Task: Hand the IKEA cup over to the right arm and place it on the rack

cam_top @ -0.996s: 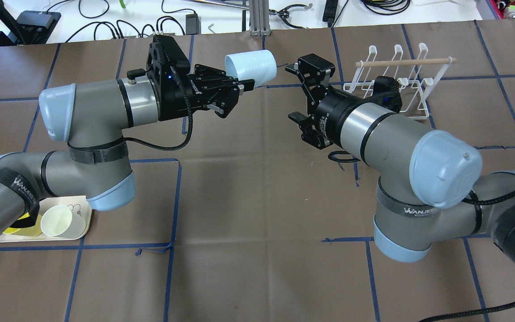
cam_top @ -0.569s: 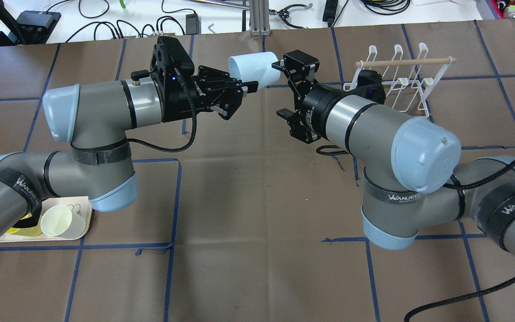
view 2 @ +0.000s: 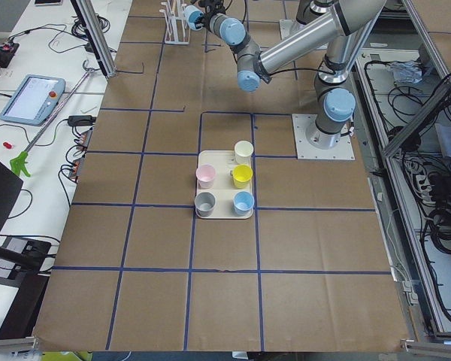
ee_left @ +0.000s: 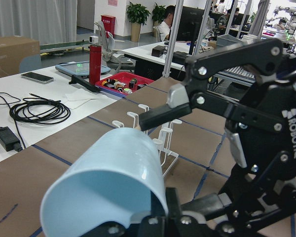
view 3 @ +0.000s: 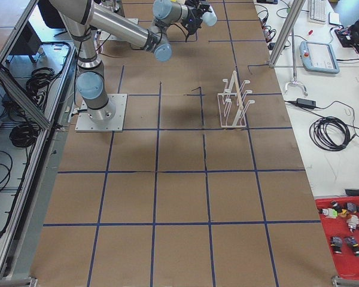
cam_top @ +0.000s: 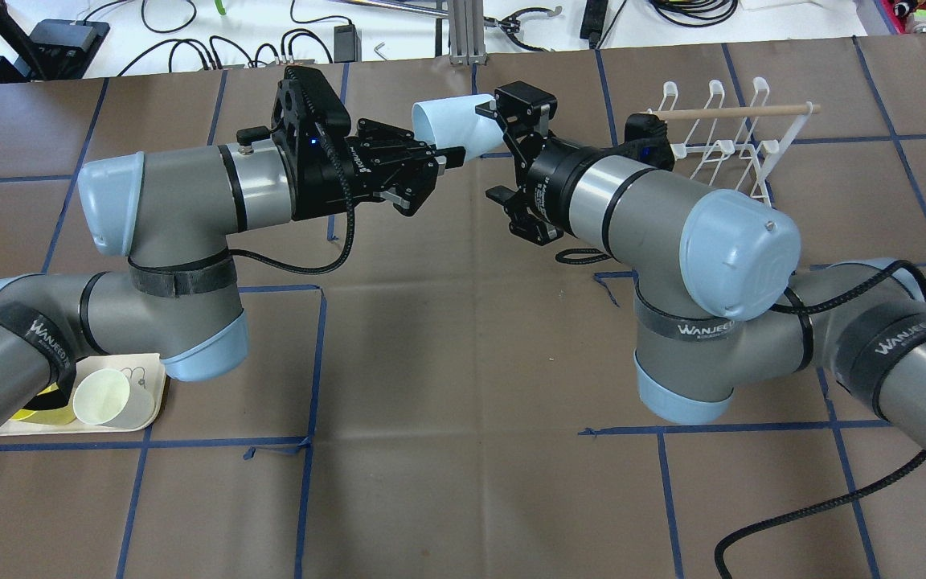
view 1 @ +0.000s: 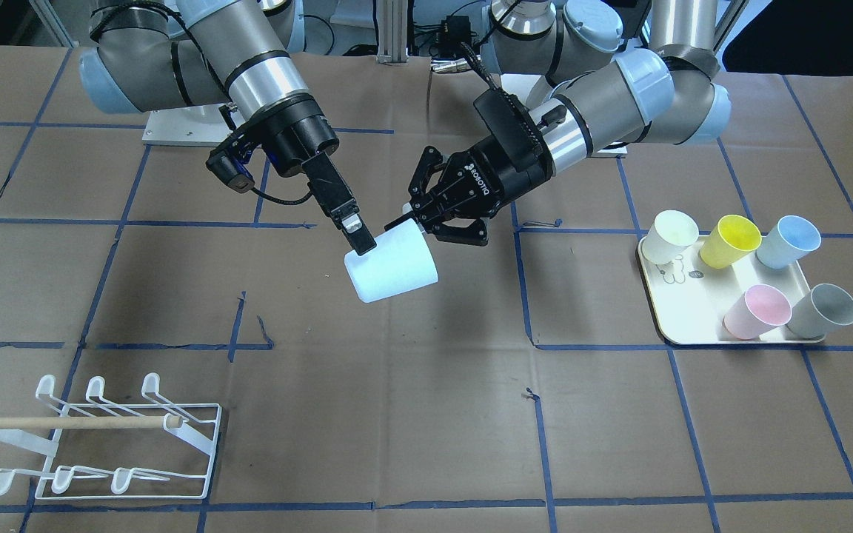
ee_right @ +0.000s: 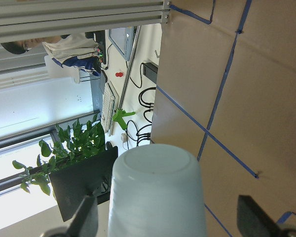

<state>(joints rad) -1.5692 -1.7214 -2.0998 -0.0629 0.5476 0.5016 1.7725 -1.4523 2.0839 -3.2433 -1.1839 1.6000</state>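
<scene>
Handover stage, mid-desk. The pale blue cup [view 1: 391, 268] hung in the air above the desk [view 1: 426, 414], lying on its side. The left gripper [cam_top: 440, 151] pinched the cup by the rim, one finger inside the mouth and one outside. The right gripper [ee_right: 170, 217] stood wide, fingers either side of the cup's closed base. One finger seemed to touch the wall in the front view, but no grasp had been made. The rack [view 1: 101, 423] sat well apart at the desk's edge on the right arm's side, with nothing on it.

Risks, as judged:
- If the left let go before the right clamped, the cup would drop.
- The wall tapers toward the base, so a squeeze there could push the cup out.
- A nudge from the right fingers could pivot the cup on its thin rim pinch.
</scene>
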